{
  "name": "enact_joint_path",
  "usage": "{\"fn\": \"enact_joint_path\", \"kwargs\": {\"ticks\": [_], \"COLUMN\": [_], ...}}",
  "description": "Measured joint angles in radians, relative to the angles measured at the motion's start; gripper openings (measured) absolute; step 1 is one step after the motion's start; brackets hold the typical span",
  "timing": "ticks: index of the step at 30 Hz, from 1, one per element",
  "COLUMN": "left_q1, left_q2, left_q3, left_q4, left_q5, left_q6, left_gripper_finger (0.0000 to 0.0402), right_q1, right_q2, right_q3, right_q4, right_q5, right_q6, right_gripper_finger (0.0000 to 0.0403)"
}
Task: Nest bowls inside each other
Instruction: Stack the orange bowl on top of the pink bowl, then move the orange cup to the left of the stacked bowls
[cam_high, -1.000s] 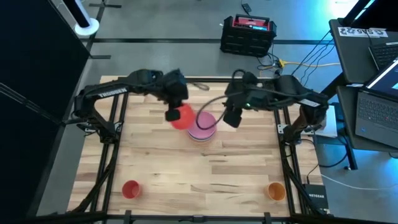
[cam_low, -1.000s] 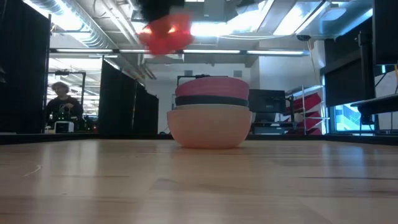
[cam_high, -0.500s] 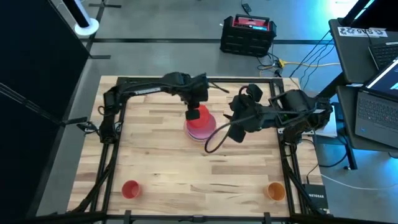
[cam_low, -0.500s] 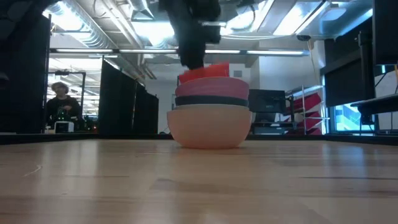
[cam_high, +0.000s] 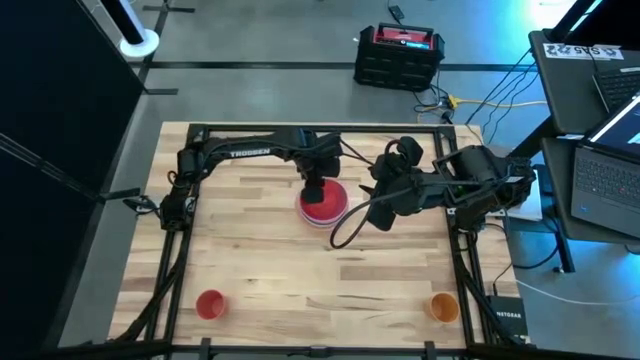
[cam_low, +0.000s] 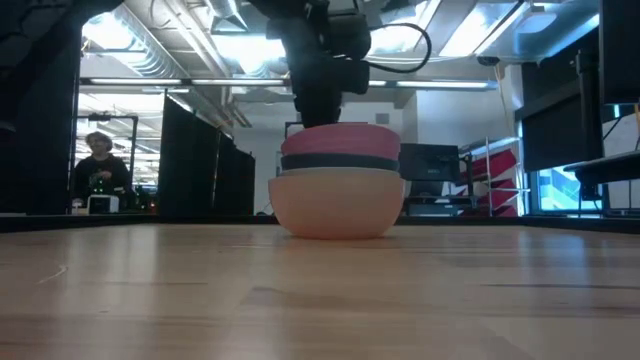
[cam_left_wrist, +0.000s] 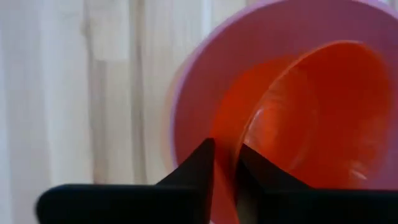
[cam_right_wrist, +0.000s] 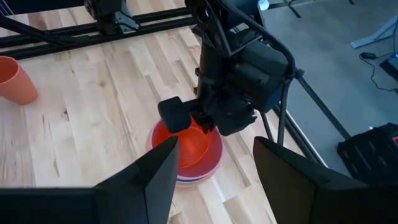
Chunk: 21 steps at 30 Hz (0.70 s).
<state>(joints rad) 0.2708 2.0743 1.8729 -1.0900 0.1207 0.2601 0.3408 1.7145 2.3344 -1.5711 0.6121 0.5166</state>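
A stack of nested bowls (cam_high: 323, 202) stands at the far middle of the table: a peach-pink bowl (cam_low: 337, 200) at the bottom, a dark teal rim (cam_low: 340, 162), and a pink bowl (cam_low: 340, 140) on top. A red bowl (cam_left_wrist: 311, 112) lies tilted inside the pink bowl (cam_left_wrist: 186, 112). My left gripper (cam_left_wrist: 225, 155) points down over the stack's far-left rim, its fingers a little apart astride the red bowl's rim. My right gripper (cam_right_wrist: 214, 168) hovers open to the right of the stack, holding nothing. My left gripper comes from above, pointing down, with one finger (cam_left_wrist: 202, 158) outside the red bowl's rim (cam_left_wrist: 239, 134) and the other inside it. A narrow gap shows between the fingers, and I cannot tell whether they touch the rim. The red bowl rests in the pink bowl.
A small red cup (cam_high: 210, 304) stands near the front left corner and a small orange one (cam_high: 443, 306) near the front right. A black cable (cam_high: 345, 232) loops from the right arm over the table right of the stack. Bare wood lies between stack and front edge.
My left gripper has carried the red bowl toward the table's right and down into the pink bowl on the stack. The red bowl, lifted clear a second ago, now sits inside the stack, below the pink rim in the low view. My right arm has barely moved.
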Motion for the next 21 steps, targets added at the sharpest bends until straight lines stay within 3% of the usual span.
{"fn": "enact_joint_path", "kwargs": {"ticks": [5, 21], "left_q1": [0.002, -0.098], "left_q2": [-0.001, -0.039], "left_q3": [0.01, 0.31], "left_q4": [-0.017, -0.428], "left_q5": [0.0, -0.073], "left_q6": [-0.005, 0.03], "left_gripper_finger": [0.0115, 0.0151], "right_q1": [0.0, -0.001], "right_q2": [0.0, -0.009], "right_q3": [0.0, -0.03], "right_q4": [0.0, 0.001], "right_q5": [-0.001, -0.004], "right_q6": [-0.017, -0.087], "right_gripper_finger": [0.0193, 0.0193]}}
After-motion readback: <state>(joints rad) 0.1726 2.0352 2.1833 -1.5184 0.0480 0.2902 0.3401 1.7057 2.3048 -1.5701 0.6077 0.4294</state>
